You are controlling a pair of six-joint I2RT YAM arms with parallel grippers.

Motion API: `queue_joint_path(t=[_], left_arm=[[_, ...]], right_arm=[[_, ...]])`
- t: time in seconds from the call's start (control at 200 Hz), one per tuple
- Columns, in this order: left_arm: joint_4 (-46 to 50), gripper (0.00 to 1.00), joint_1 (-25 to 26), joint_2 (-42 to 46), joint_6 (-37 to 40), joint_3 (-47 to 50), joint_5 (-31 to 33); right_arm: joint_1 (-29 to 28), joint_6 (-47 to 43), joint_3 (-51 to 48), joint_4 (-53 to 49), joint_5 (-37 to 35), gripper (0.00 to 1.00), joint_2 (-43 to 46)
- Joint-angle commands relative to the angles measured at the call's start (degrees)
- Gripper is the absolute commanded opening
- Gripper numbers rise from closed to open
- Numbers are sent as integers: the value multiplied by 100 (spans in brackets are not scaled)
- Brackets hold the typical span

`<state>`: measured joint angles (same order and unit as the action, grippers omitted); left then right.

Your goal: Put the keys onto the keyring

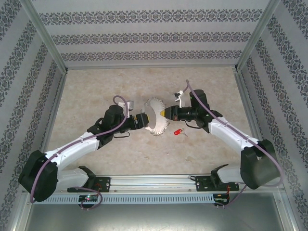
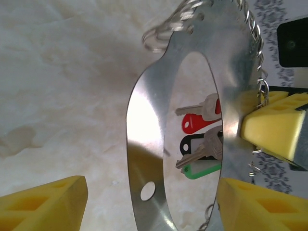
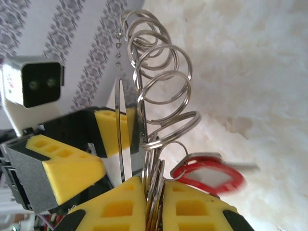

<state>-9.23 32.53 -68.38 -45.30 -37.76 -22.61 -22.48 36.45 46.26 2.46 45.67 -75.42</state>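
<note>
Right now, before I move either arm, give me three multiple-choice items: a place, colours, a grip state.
1. Where is the red-tagged key? A on the table; B threaded on the keyring; C between the left fingers.
2. Which tag colours show through the keyring? A blue, white; B red, black, green; C yellow only.
3. Which fingers are shut on the keyring? A left; B right; C neither.
Answers: 1 B, it hangs threaded on the keyring above the table. 2 B, a black tag and a green tag hang by the red one. 3 B, the right fingers pinch its rings; the left fingers stand open around it.
</note>
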Motion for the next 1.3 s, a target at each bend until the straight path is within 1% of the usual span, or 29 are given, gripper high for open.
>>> queue_joint_path(t=[0.0, 0.08, 0.165, 0.195, 0.28, 0.375, 0.405, 0.43, 0.515, 0.56, 0.575, 0.62, 0.624, 0.659, 0.669, 0.689, 0.729, 0.789, 0.854, 0.914, 0.974, 1.019, 1.054, 1.089, 1.139, 1.174, 1.229, 1.294], left_arm=[[-612, 68, -141, 15, -101, -347, -505], [-1098, 62, -224, -56, -340, -421, -720], [-1382, 53, -241, -107, -483, -591, -790], [-1390, 47, -253, -117, -489, -674, -796], [-1314, 25, -273, -46, -408, -883, -753], [-1057, 8, -329, 118, -181, -1035, -658], [-972, 4, -356, 174, -68, -1086, -679], [-886, 0, -380, 213, 45, -1123, -705], [-535, 0, -451, 374, 628, -1323, -933], [-242, 0, -478, 446, 1162, -1490, -1156], [-132, 0, -484, 467, 1367, -1575, -1249], [498, 0, -496, 508, 1926, -1884, -1532], [579, 0, -499, 509, 2112, -1928, -1532], [1178, 0, -500, 522, 2707, -2247, -1689], [1365, 0, -502, 517, 2770, -2401, -1734], [1762, 0, -502, 499, 3206, -2611, -1802], [2617, 0, -500, 435, 3917, -3064, -1909], [3832, 0, -502, 250, 4887, -3762, -1984], [4805, 0, -495, -17, 5455, -4432, -1946], [5394, 0, -498, -271, 5766, -4925, -2081], [5663, 0, -491, -446, 5828, -5245, -2179], [5777, 0, -491, -546, 5831, -5418, -2223], [5819, 0, -496, -613, 5814, -5528, -2258], [5879, 0, -499, -660, 5814, -5625, -2278], [5976, 0, -491, -717, 5848, -5757, -2275], [6014, 0, -499, -749, 5848, -5827, -2242], [6010, 0, -494, -772, 5834, -5882, -2206], [5968, 0, -502, -776, 5792, -5899, -2194]], right_arm=[[-8, 854, -104, 1022, -180, 0, 376], [-43, 1102, -143, 1290, -240, 0, 520], [-154, 1211, -126, 1379, -332, 0, 622], [-181, 1191, -118, 1371, -375, 1, 652], [-244, 1098, -154, 1326, -583, 2, 776], [-281, 980, -270, 1362, -831, 8, 1009], [-291, 863, -299, 1352, -876, 10, 1101], [-292, 761, -317, 1319, -911, 14, 1191], [-292, 329, -370, 1023, -1161, 36, 1559], [-260, 63, -425, 838, -1368, 47, 1812], [-239, -16, -447, 751, -1486, 49, 1900], [-183, -220, -561, 575, -1807, 56, 2197], [-176, -241, -576, 569, -1842, 57, 2241], [-118, -383, -706, 541, -2027, 64, 2490], [-106, -421, -741, 540, -2080, 67, 2579], [-83, -521, -825, 528, -2225, 71, 2729], [-65, -691, -1003, 543, -2495, 74, 3045], [-62, -1185, -1251, 655, -2533, 72, 3459], [-113, -1787, -1452, 756, -2238, 69, 3765], [-216, -2365, -1571, 792, -2015, 58, 3912], [-415, -2904, -1602, 774, -1797, 46, 3964], [-670, -3315, -1609, 760, -1735, 38, 3968], [-948, -3661, -1620, 769, -1806, 30, 3957], [-1253, -4034, -1620, 756, -1997, 21, 3925], [-1732, -4447, -1619, 797, -2484, 19, 3867], [-2047, -4717, -1620, 867, -2932, 15, 3806], [-2509, -5181, -1612, 999, -3471, 13, 3667], [-2877, -5613, -1554, 1117, -3837, 14, 3454]])
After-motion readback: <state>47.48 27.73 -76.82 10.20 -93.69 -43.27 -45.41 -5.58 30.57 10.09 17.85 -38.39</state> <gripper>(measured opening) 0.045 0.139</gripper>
